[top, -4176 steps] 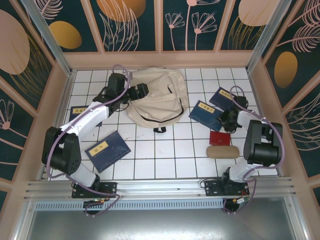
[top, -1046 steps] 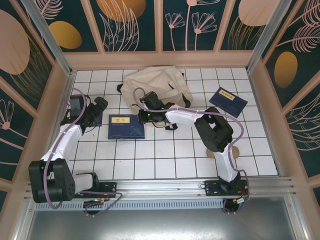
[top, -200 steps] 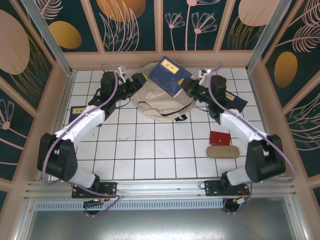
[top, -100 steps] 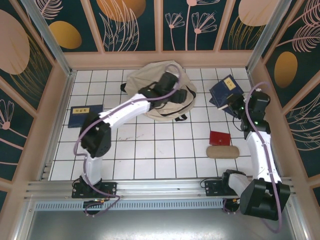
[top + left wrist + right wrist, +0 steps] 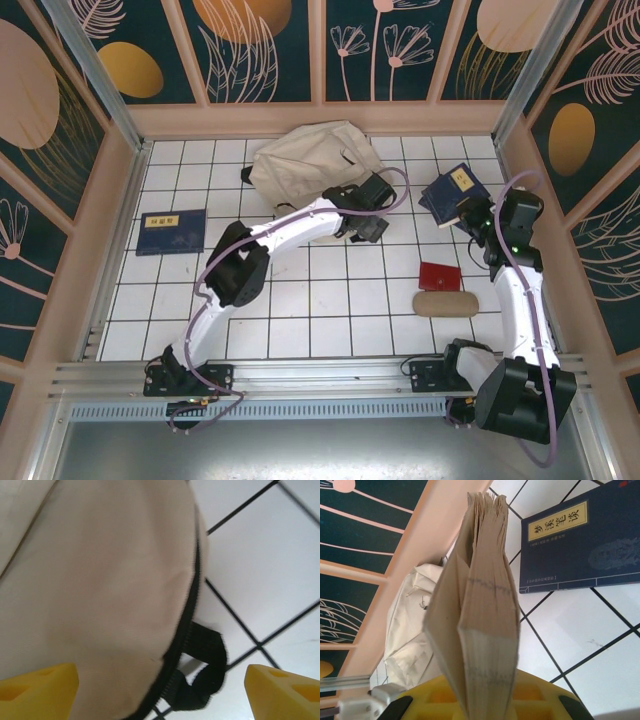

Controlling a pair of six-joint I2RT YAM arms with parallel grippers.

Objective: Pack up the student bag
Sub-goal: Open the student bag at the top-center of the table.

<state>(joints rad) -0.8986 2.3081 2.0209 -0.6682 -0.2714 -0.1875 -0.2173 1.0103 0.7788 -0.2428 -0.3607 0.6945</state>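
Note:
The student bag (image 5: 305,160), a cream fabric backpack with dark zips, lies at the back of the tiled table. My left gripper (image 5: 369,220) hovers at its near right edge, and its yellow fingertips (image 5: 37,689) are spread wide. Below the left gripper (image 5: 160,692), the left wrist view shows the bag's cloth (image 5: 100,590), zip and a black strap loop (image 5: 207,665). My right gripper (image 5: 474,212) is shut on a book (image 5: 485,605), seen edge-on with fanned pages. A navy book (image 5: 580,545) lies on the tiles just beyond the held one, and the bag (image 5: 410,630) shows to the left.
Another navy book (image 5: 172,230) lies by the left wall. A red flat item (image 5: 438,275) and a beige oblong case (image 5: 445,302) rest at the right, near my right arm. Wooden walls close in the table on three sides.
My left gripper has moved off the top of the bag to its near right edge. The right arm has risen and still holds the book.

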